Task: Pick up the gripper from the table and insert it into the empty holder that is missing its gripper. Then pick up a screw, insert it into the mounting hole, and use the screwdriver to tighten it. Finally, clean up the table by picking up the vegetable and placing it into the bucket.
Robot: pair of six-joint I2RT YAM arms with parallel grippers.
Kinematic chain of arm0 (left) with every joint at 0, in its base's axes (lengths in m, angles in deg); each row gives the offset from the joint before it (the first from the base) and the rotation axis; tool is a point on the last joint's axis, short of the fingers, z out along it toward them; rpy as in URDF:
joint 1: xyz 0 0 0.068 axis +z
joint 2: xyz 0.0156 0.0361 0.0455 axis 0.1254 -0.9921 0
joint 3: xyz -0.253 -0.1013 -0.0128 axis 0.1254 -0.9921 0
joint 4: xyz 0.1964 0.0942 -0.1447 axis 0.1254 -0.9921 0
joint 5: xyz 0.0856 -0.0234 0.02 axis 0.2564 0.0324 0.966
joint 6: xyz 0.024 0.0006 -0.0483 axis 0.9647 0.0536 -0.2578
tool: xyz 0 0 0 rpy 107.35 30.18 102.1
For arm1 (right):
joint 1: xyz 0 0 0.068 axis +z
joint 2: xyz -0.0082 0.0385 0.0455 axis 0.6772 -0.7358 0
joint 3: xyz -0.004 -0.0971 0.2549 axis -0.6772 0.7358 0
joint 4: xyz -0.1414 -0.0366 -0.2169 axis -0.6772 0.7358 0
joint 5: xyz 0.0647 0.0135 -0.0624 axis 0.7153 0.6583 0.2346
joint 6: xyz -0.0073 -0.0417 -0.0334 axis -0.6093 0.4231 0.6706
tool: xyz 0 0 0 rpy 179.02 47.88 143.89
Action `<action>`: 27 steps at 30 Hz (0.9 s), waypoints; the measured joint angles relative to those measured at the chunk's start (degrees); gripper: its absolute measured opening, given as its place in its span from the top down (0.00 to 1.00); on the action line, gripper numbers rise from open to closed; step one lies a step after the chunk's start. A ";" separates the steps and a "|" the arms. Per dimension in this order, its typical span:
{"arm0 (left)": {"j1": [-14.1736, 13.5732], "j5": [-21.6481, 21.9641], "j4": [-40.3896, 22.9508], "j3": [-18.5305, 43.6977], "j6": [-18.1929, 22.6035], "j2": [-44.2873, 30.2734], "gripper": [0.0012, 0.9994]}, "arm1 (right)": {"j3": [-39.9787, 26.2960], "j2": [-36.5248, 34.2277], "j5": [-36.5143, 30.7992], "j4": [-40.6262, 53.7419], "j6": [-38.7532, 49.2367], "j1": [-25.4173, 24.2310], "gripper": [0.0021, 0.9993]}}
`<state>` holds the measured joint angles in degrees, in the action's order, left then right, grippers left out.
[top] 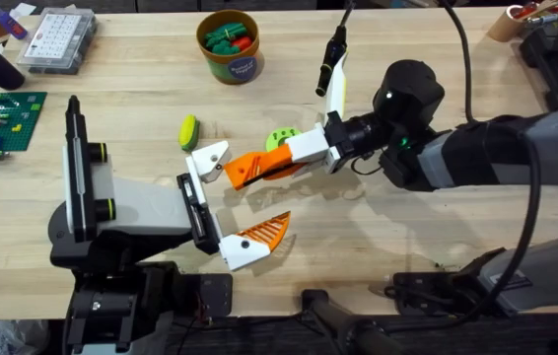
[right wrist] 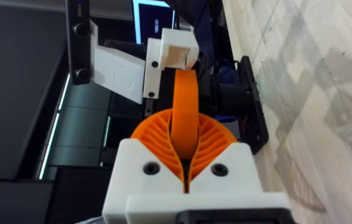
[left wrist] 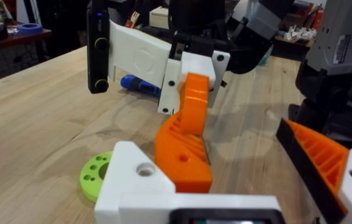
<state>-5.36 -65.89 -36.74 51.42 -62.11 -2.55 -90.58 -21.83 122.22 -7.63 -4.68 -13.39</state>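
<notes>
- Nearest the overhead camera, the left arm lies low along the table [top: 437,59] from the near left, its wrist pointing right, and its left gripper [top: 230,202] is spread wide.
- Its far finger is the bare white holder [top: 207,158]; its near finger [top: 254,240] carries an orange ribbed pad.
- From the right, the right arm reaches leftward across the middle, forearm level and wrist turned so its fingers point left at the holder.
- At that wrist, the right gripper [top: 311,148] is pressed together on the orange gripper [top: 259,168], its two pads closed round the part's narrow end.
- Wide end first, the orange part points left, with its base at the holder; the right wrist view shows the base at the holder's square socket, but I cannot tell whether it is seated.
- On the wood just beyond the two claws lies a green disc [top: 281,136], with a yellow-green vegetable [top: 188,130] to its left, near the holder.
- Farther off, the bucket [top: 230,45] stands at the far middle, with green and red pieces inside.
- At the far left sits a clear parts box [top: 57,39].
</notes>
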 joint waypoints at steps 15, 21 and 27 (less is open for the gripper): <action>-0.04 0.35 -0.50 0.38 -0.15 -0.23 0.01 | 0.05 -0.01 0.35 -3.11 -2.06 0.00 0.98; -0.04 0.35 -0.50 0.38 -0.15 -0.22 0.01 | 0.07 -0.07 0.54 -7.53 -6.62 -0.01 0.98; -0.04 0.35 -0.50 0.38 -0.15 -0.23 0.01 | 0.07 -0.07 0.52 -6.98 -8.90 -0.02 0.98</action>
<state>-5.40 -65.54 -37.23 51.79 -62.26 -2.78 -90.51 -21.90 122.74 -14.61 -13.58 -13.41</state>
